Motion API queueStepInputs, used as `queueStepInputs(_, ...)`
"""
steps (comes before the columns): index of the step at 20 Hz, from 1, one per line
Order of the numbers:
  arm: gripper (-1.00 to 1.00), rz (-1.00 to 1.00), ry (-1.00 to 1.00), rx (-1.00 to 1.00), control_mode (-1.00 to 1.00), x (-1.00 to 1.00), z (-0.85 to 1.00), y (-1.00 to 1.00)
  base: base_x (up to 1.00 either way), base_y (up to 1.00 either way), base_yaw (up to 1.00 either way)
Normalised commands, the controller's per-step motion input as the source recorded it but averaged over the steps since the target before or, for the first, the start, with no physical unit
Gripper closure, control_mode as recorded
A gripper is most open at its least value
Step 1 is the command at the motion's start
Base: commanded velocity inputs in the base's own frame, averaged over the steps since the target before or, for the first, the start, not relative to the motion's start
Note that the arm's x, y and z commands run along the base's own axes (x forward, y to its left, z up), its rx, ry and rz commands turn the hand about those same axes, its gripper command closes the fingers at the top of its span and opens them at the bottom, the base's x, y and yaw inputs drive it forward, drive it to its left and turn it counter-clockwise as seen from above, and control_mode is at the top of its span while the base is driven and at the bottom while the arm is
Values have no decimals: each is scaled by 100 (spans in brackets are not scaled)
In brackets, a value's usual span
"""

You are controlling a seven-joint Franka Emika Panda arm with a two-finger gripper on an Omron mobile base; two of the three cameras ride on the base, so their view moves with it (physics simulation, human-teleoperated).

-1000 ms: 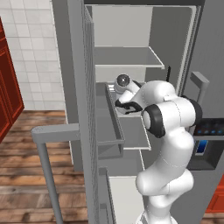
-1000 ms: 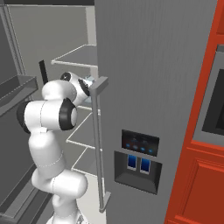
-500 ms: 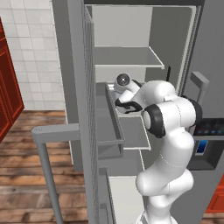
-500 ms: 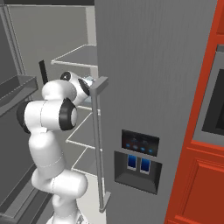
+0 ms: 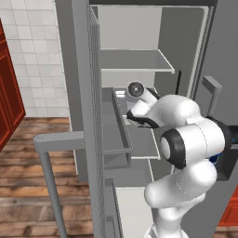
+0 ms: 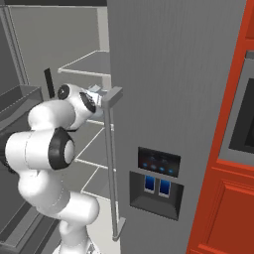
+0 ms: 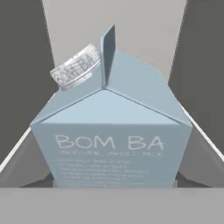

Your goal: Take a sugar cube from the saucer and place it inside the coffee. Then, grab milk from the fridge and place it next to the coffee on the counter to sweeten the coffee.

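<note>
I have the arm reaching into the open fridge (image 5: 139,60), elbow bent, wrist tucked in over a middle shelf (image 5: 139,144). Compared with a second ago, both base views show the arm has moved: door and shelves sit where they were. Through the hand camera the milk (image 7: 111,131) stands upright and very close on the white shelf, gabled top and round cap toward me, printed face forward. Dark finger tips (image 7: 43,180) peek out at either lower corner of the carton, so the jaws flank it. Whether they are clenched on it or just standing around it, I cannot tell.
</note>
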Motion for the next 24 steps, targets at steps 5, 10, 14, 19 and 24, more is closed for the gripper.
queueStepInputs(5, 100, -1, -13, 0, -100, -100, 73, -1, 0, 0, 0)
queueStepInputs(10, 100, 0, -1, 2, -100, -100, 66, -5, 0, 0, 0)
queueStepInputs(14, 100, 0, 17, 9, -100, -100, 64, -17, 0, 0, 0)
queueStepInputs(19, 100, 0, 20, 10, -100, -100, 65, -25, 0, 0, 0)
queueStepInputs(24, 100, 4, 12, 7, -100, -100, 28, -23, 0, 0, 0)
